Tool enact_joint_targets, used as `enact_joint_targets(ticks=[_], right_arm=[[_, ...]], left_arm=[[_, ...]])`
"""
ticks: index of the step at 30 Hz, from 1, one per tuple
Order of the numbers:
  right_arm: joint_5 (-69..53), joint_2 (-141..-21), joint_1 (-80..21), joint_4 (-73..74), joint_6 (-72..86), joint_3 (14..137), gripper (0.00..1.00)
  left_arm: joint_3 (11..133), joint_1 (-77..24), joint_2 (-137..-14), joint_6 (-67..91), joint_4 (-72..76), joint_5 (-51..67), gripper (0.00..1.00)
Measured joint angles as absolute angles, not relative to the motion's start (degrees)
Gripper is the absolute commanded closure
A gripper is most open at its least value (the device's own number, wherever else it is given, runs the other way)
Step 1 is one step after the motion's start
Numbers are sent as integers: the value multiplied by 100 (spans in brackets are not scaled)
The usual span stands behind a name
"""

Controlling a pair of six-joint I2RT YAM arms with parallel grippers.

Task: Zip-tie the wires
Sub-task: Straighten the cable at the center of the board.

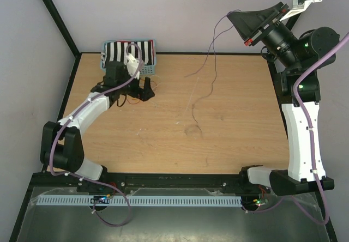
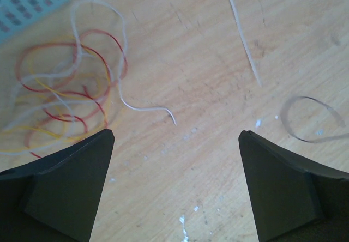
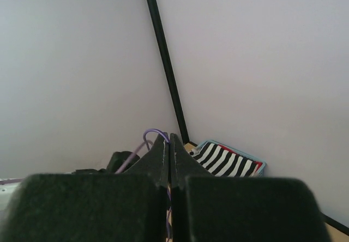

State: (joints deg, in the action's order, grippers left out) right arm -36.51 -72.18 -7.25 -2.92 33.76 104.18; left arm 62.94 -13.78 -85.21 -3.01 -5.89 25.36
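Wires (image 2: 71, 84) in red, yellow and white lie looped just beside the blue basket (image 2: 32, 2), below the wide-spread left gripper (image 2: 175, 138), while the right gripper (image 3: 169, 144), raised well apart from that basket, pinches a thin dark strand (image 1: 208, 56).

Basket (image 1: 150, 66): light blue, slotted, upper left of the top view, at the tabletop's far edge.
Cloth (image 1: 116, 50): black-and-white stripes, inside the basket.
Tabletop (image 1: 240, 133): light wood, scuffed.
Slotted rail (image 1: 163, 200): white, bottom edge.

Grippers (image 2: 176, 134) (image 3: 169, 139) x2, basket (image 1: 107, 63) x1, wire tangle (image 2: 65, 89) x1, hanging wire (image 1: 213, 41) x1
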Motion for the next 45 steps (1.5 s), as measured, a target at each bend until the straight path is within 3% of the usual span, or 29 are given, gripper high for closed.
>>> enact_joint_targets(ticks=[14, 26, 31, 45], right_arm=[[-4023, -7089, -725, -489, 3846, 9719, 100], [-4504, -7043, -1037, -2049, 5266, 9472, 100], [-4563, -7142, -1455, -2265, 5339, 9297, 100], [-4556, -7199, -1653, -1540, 4729, 8169, 100]], left_arm=[[5686, -2104, -8600, 274, -458, 2279, 1], [5315, -825, -7430, 1708, -596, 2051, 1], [5297, -827, -7450, 1846, -810, 2388, 1], [5061, -2274, -8158, 1863, -1155, 2281, 3]])
